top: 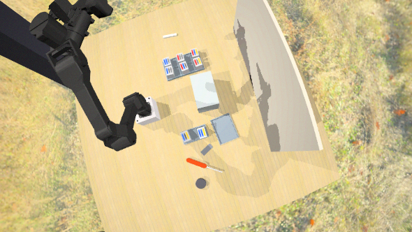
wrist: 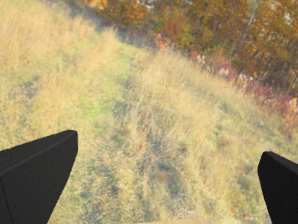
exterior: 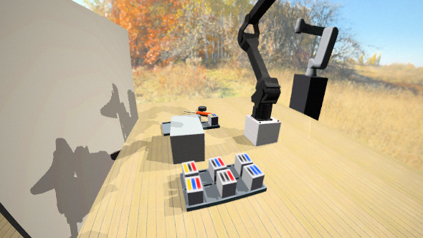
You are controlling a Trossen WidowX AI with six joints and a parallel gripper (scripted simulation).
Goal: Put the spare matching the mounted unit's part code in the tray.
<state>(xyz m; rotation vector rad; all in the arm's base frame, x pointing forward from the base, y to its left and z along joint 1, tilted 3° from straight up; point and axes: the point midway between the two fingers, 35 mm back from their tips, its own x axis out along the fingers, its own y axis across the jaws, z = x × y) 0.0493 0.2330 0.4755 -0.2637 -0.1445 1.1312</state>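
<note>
My gripper is open and empty, raised far from the parts; the wrist view shows only grass and trees between its fingers. Six striped blocks stand in a dark rack; among them are a yellow-blue-red block and a black-black-red block. Two more striped blocks, left and right, stand in a smaller holder beside the flat grey tray, which is empty. Which thing is the mounted unit, and its back code, I cannot tell.
A large grey box stands between rack and tray. A pale wall rises behind. A screwdriver, dark disc, small grey block and white stick lie around. A grey arm stands beyond.
</note>
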